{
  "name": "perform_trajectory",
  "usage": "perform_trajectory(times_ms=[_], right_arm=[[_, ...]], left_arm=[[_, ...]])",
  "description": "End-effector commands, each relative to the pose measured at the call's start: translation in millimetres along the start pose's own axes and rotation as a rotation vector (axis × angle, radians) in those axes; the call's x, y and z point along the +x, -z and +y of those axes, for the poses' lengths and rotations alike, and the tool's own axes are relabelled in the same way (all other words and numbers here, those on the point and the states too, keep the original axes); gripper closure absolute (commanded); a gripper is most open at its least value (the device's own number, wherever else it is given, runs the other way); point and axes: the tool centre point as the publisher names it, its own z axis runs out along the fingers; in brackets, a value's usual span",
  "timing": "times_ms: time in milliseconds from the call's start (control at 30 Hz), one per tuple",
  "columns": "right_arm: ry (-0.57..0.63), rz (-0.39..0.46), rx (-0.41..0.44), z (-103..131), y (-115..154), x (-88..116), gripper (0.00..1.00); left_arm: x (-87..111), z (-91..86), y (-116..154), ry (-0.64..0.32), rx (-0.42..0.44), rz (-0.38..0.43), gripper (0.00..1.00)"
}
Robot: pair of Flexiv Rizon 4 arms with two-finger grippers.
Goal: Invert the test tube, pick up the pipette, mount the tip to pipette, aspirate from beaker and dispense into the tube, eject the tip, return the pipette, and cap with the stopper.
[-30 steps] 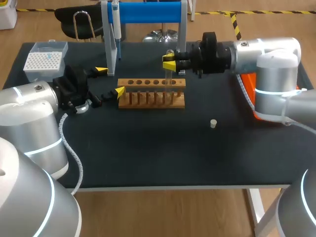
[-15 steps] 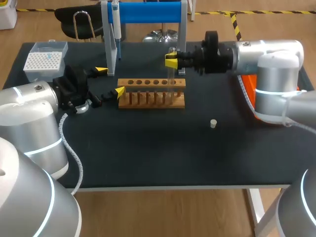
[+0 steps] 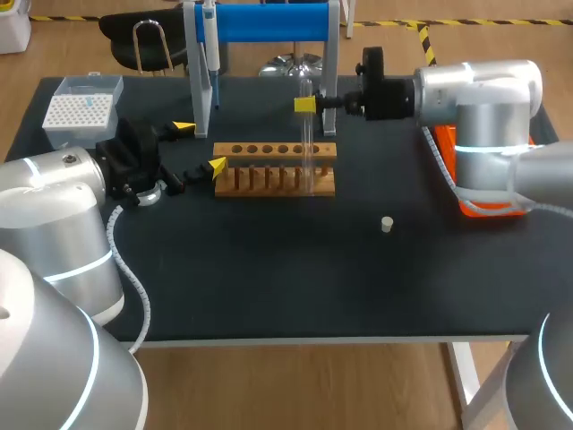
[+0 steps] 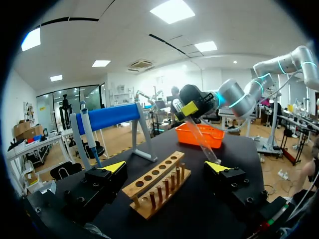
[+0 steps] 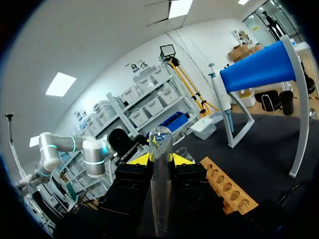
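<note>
Clear glass in the right gripper [image 3: 305, 105]: tube [image 3: 308, 143] clamped near its upper end, yellow tips pressing from both sides. Hangs in front of the right end of the rack [image 3: 235, 150], long axis close to upright seen from above, leaning somewhat in the left wrist view. Lower end about level with the rack's top; hard to tell whether clear of it. Shows a rounded end ahead of the fingers in the right wrist view, so probably closed end up, mouth down. Calls, on that reading, for a lift and then a wrist roll about the grip, to bring the mouth up before lowering into a hole. Left gripper [image 3: 199, 147] spread wide and empty, just beside the rack's left end, and nearer than the right arm to the pipette [image 3: 209, 45] on its stand. Stopper [image 3: 387, 224] on the table right of the rack, well apart from both grippers.
</note>
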Motion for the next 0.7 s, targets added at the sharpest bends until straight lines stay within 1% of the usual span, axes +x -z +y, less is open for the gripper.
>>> perform_trajectory(times_ms=[33,100,233,467,633,700], right_arm=[[-0.734,0.039,0.073,5.7,4.7,2.0,1.0],[-0.799,0.05,0.059,5.7,7.1,3.1,1.0],[-0.892,0.06,0.043,3.6,11.4,3.4,1.0],[-0.941,0.072,0.028,-5.8,14.9,1.9,1.0],[-0.973,0.103,0.036,-9.6,14.0,7.2,1.0],[-0.983,0.096,0.038,-10.2,13.5,8.7,1.0]], left_arm=[[1.0,1.0,-0.1,-0.001,0.004,-0.004,0.0],[1.0,1.0,-0.1,-0.001,0.004,-0.004,0.0],[1.0,1.0,-0.1,-0.001,0.004,-0.004,0.0],[1.0,1.0,-0.1,-0.001,0.004,-0.004,0.0],[1.0,1.0,-0.1,-0.001,0.004,-0.004,0.0],[1.0,1.0,-0.1,-0.001,0.004,-0.004,0.0]])
